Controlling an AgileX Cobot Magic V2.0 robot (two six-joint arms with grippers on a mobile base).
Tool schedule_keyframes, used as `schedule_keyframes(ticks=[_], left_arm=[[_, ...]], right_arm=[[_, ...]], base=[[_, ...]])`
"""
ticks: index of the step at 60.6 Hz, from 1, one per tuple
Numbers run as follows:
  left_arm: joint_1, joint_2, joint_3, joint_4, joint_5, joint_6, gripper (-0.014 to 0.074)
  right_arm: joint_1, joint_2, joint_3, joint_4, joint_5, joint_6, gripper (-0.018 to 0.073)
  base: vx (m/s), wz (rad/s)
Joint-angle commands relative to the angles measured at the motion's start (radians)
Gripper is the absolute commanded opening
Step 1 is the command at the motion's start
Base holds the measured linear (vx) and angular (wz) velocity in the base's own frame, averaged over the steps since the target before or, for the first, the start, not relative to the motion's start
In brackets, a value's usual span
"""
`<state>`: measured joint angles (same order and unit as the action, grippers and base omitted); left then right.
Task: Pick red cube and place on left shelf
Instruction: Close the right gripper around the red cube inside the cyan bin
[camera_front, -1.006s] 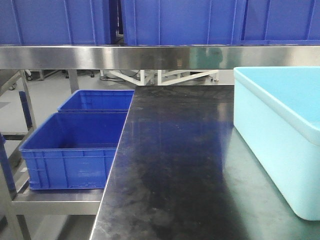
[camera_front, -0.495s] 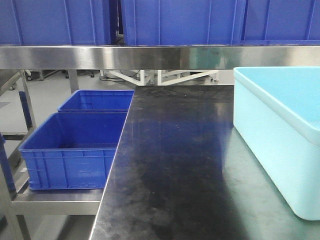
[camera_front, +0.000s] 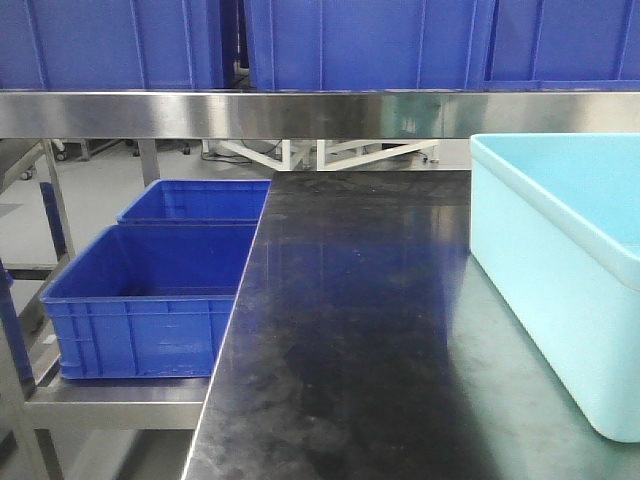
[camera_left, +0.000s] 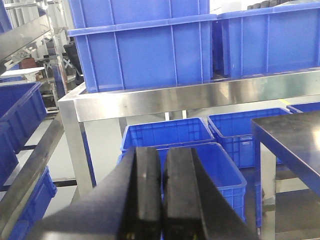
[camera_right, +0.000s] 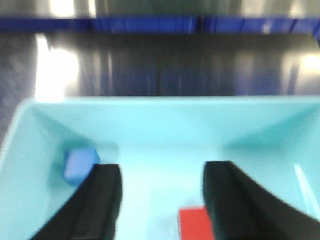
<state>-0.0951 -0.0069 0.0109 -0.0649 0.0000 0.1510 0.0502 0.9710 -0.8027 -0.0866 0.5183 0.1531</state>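
In the right wrist view the red cube lies on the floor of a light cyan tub, at the bottom edge. My right gripper is open above the tub floor, and the cube sits just inside its right finger. The view is blurred. In the left wrist view my left gripper is shut and empty, held in the air before the left shelf, a steel rack with blue crates. The front view shows the shelf rail and no gripper.
A blue cube lies in the tub's left corner beside my left finger. The tub stands on a black-topped table. Blue crates sit on the lower left rack. More crates stand on top of the rail.
The front view has shifted very slightly; the tub and crates appear a few pixels further right. Nothing else differs.
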Motion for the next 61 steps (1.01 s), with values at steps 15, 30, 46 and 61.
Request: schedule_keyframes(ticks=[15,30,46,61], left_arm=[[-0.008,0.008,0.022,-0.002,-0.084,0.002,0.0106],[-0.008,0.008,0.022,-0.002,-0.084,0.002,0.0106],[-0.008,0.008,0.022,-0.002,-0.084,0.002,0.0106],[-0.008,0.008,0.022,-0.002,-0.084,0.002,0.0106]], right_arm=[[-0.008,0.095,-0.05,-0.09,0.1,-0.009,0.0561],[-0.008,0.164,-0.049,-0.092,0.108,-0.009,0.0561],[-0.034,0.222,-0.048,-0.103,0.118,-0.009,0.0561],[-0.062,0.265,-0.048,-0.103,0.122,-0.009,0.0561]], base=[[0.0,0.0],[0.0,0.0],[0.0,0.0],[0.0,0.0]])
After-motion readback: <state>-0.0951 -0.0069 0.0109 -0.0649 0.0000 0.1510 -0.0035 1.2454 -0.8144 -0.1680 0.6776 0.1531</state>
